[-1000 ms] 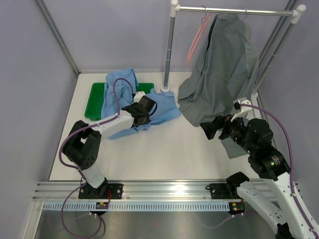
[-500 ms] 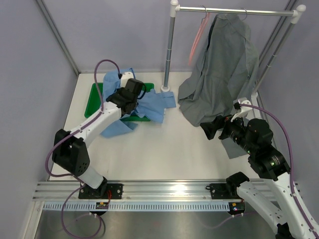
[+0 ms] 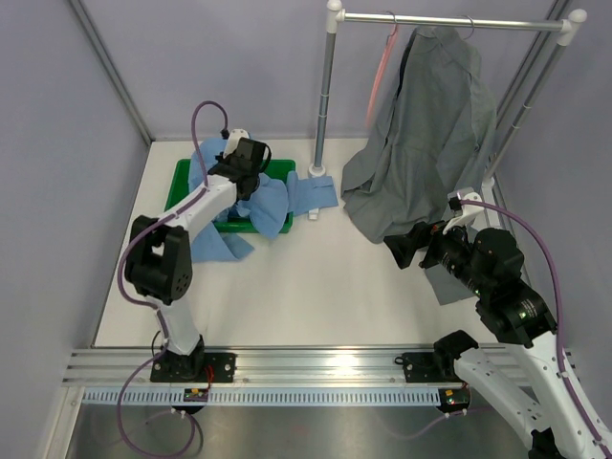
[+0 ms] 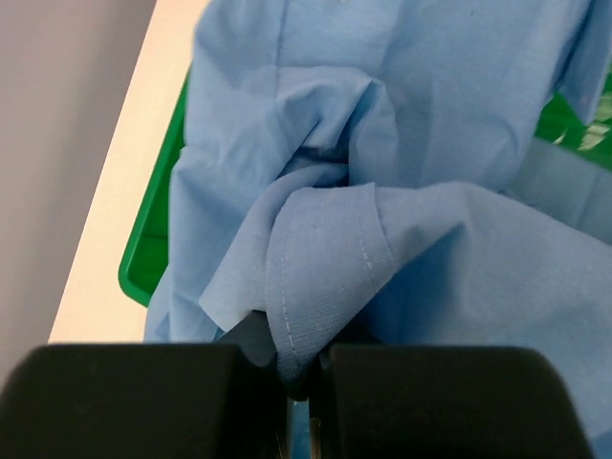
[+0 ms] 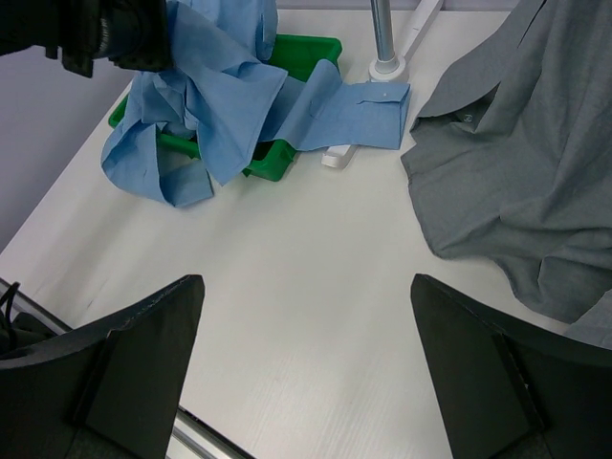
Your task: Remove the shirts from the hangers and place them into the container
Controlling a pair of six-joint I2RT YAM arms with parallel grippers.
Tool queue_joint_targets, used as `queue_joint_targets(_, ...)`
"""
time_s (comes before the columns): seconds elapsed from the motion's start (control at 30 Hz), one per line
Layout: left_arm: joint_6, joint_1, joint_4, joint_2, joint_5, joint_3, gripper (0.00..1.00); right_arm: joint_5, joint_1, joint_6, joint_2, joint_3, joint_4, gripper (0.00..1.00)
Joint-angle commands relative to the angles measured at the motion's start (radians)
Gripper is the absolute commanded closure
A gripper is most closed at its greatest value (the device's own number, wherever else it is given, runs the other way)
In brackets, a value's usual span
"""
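Left hand (image 4: 306, 375) clamped tight on a fold of the light blue shirt (image 4: 411, 143), held up over the green tray (image 4: 143, 258) just beneath, probably so the bulk drops inside. Some cloth spills past the tray onto the worktop (image 3: 316, 287). Right hand (image 5: 304, 287) wide open, empty. Grey shirt (image 3: 430, 124) hangs from the rack (image 3: 449, 21) just beyond it.

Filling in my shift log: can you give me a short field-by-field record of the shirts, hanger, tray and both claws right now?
blue shirt: off the hanger, bunched partly in the green tray, spilling over its rim onto the table
grey shirt: hanging from the rail, lower part resting on the table
pink hanger: bare, on the rail
left claw: shut on a fold of the blue shirt
right claw: open, empty
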Motion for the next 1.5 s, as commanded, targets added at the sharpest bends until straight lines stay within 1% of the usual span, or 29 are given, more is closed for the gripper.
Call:
queue_joint_targets(0.0,0.045,0.03,0.08,0.066,-0.082,0.061,0.98,-0.012,-0.002,0.005,-0.002,-0.002,0.035,0.01)
queue_joint_targets(0.1,0.058,0.037,0.081,0.138,-0.08,0.091,0.96,-0.012,-0.002,0.002,0.001,-0.002,0.035,0.01)
queue_joint_targets(0.13,0.061,0.037,0.077,0.155,-0.063,0.097,0.93,-0.011,-0.002,0.004,0.001,-0.004,0.037,0.0)
queue_joint_targets(0.2,0.054,0.037,0.06,0.201,-0.039,0.106,0.91,-0.011,-0.002,0.004,0.004,-0.004,0.038,0.01)
queue_joint_targets(0.27,0.049,0.037,0.061,0.234,0.004,0.1,0.86,-0.011,-0.002,0.004,0.01,-0.002,0.037,0.0)
queue_joint_targets(0.37,0.052,0.035,0.02,0.27,0.027,0.129,0.82,-0.014,-0.002,0.004,0.013,-0.004,0.035,0.0)
queue_joint_targets(0.47,0.066,0.037,0.014,0.271,0.072,0.126,0.78,-0.017,-0.002,0.004,0.016,-0.004,0.04,0.01)
queue_joint_targets(0.53,0.063,0.037,-0.012,0.264,0.102,0.134,0.69,-0.017,-0.002,0.004,0.016,-0.002,0.038,0.0)
queue_joint_targets(0.57,0.057,0.037,-0.038,0.26,0.113,0.14,0.62,-0.017,-0.002,0.004,0.016,-0.002,0.038,0.01)
queue_joint_targets(0.6,0.051,0.037,-0.048,0.254,0.119,0.137,0.5,-0.017,-0.002,0.004,0.015,-0.004,0.04,0.01)
queue_joint_targets(0.67,0.034,0.037,-0.063,0.229,0.145,0.115,0.37,-0.017,-0.002,0.004,0.013,-0.002,0.04,0.01)
queue_joint_targets(0.7,0.029,0.037,-0.066,0.217,0.15,0.108,0.27,-0.02,-0.002,0.004,0.013,-0.002,0.04,0.01)
queue_joint_targets(0.8,0.011,0.037,-0.098,0.168,0.17,0.1,0.17,-0.025,-0.002,0.004,0.012,-0.001,0.037,0.01)
queue_joint_targets(0.83,-0.001,0.037,-0.106,0.133,0.17,0.101,0.1,-0.026,-0.002,0.005,0.01,-0.001,0.037,0.01)
queue_joint_targets(0.9,-0.011,0.037,-0.109,0.091,0.171,0.101,0.07,-0.029,-0.002,0.005,0.007,-0.002,0.04,0.01)
queue_joint_targets(0.93,-0.011,0.037,-0.106,0.073,0.174,0.105,0.03,-0.031,-0.002,0.005,0.006,-0.002,0.04,0.0)
queue_joint_targets(1.0,-0.009,0.037,-0.114,0.027,0.173,0.129,0.01,-0.034,-0.002,0.005,0.006,-0.001,0.038,0.01)
queue_joint_targets(1.13,0.005,0.037,-0.14,-0.016,0.167,0.184,0.01,-0.038,-0.002,0.005,0.003,0.001,0.035,0.0)
queue_joint_targets(1.23,-0.012,0.037,-0.108,-0.064,0.19,0.187,0.01,-0.043,-0.002,0.004,-0.001,0.002,0.034,0.01)
queue_joint_targets(1.3,-0.028,0.037,-0.054,-0.085,0.205,0.19,0.01,-0.049,-0.002,0.004,0.002,0.004,0.031,0.01)
queue_joint_targets(1.37,-0.031,0.037,-0.005,-0.076,0.199,0.216,0.01,-0.06,-0.002,0.005,0.002,0.002,0.035,0.01)
queue_joint_targets(1.47,-0.022,0.037,0.057,-0.013,0.147,0.287,0.01,-0.069,-0.002,0.008,0.007,0.001,0.037,0.0)
